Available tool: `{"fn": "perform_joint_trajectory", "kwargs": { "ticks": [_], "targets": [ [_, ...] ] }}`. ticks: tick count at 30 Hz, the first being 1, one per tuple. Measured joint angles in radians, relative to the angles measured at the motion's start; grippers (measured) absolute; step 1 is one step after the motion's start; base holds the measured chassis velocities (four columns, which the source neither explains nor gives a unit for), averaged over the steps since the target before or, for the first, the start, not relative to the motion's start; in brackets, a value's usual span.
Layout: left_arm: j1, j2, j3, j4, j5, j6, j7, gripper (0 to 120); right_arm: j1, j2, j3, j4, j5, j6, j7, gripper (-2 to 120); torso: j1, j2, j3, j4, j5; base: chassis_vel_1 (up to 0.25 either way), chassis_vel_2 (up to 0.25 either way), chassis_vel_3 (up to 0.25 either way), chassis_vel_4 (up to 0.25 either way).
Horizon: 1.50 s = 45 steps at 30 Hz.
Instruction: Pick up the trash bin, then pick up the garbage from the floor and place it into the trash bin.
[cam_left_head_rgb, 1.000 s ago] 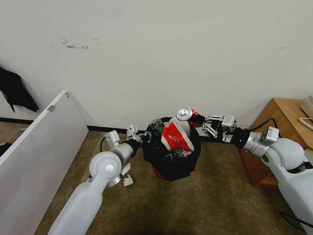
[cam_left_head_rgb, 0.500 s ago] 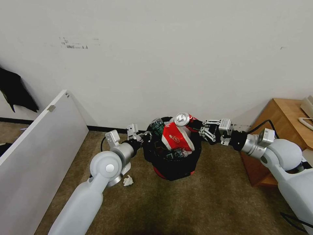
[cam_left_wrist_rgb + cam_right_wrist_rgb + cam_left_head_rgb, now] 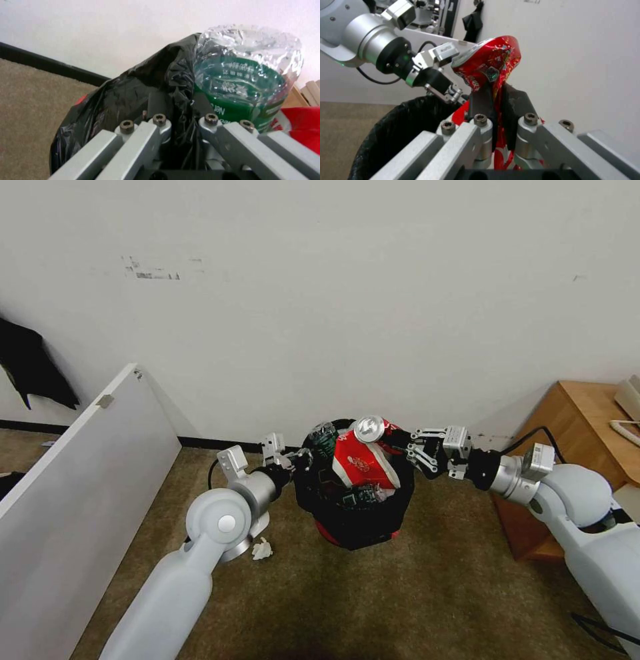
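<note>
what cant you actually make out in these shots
- Head view: the trash bin base and red wall, mostly covered by the black bag.
- Head view: what lies deep in the bin, hidden under the red-white carton and green-label bottle.
- Right wrist view: the crushed red can lower end, hidden between the right gripper pads.
- Left wrist view: the left gripper fingertips, buried in bag folds.
</note>
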Motion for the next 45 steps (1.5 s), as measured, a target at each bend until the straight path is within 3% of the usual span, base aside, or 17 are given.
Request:
{"fn": "perform_joint_trajectory", "kwargs": {
  "ticks": [45],
  "targets": [
    [-0.004,-0.01,0.018,-0.012,0.01,-0.001,0.019,4,0.015,-0.026,-0.107,-0.086,-0.021,0.003,-0.006,4,0.0,0.0,0.0,0.0,0.0,0.0,0.0,0.0,0.0]
  ]
}}
